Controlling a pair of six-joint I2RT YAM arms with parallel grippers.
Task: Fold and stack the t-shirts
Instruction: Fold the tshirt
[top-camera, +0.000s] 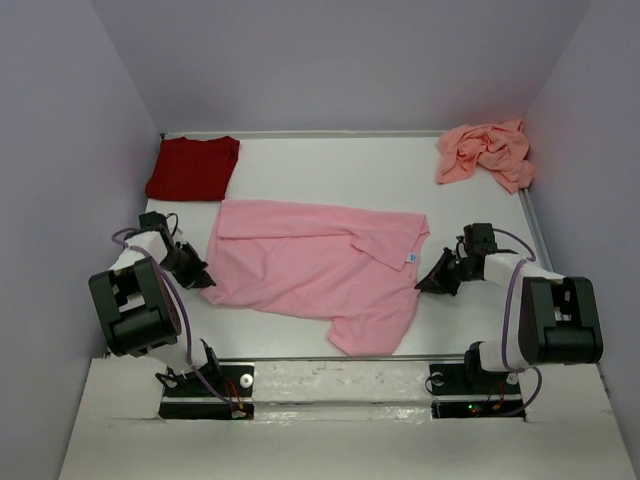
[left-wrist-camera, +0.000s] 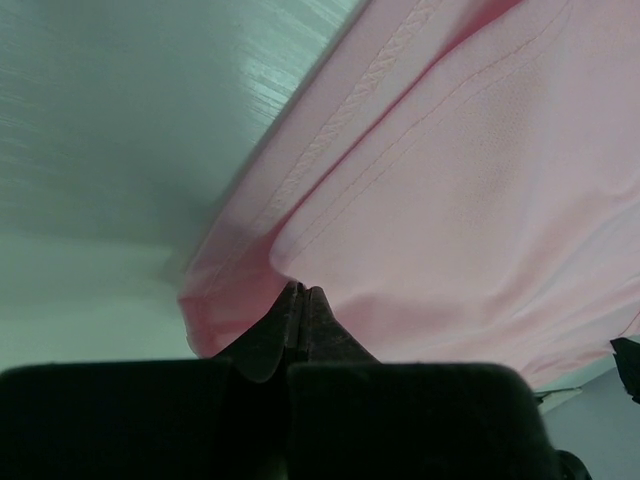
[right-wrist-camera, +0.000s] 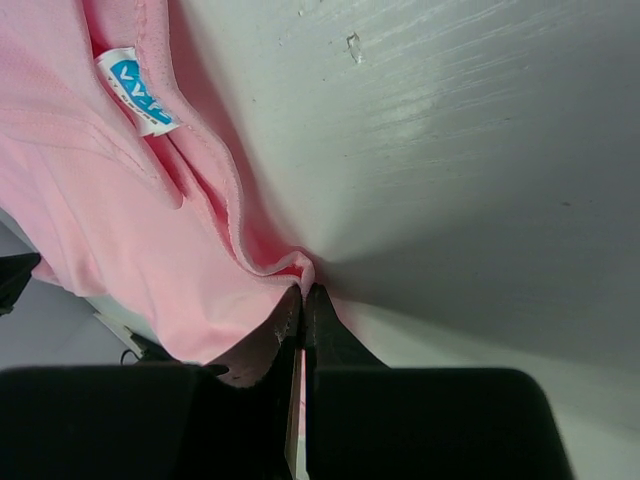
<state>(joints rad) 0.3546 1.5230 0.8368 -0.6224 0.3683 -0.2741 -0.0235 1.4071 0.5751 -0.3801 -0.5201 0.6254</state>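
The light pink t-shirt lies spread across the table's middle, its white neck label at the right. My left gripper is shut on the shirt's left edge. My right gripper is shut on the shirt's right edge near the collar; the label shows beside it. The dark red t-shirt lies folded at the back left. The salmon-pink t-shirt lies crumpled at the back right.
The white table is walled by grey panels on three sides. Both arm bases stand at the near edge.
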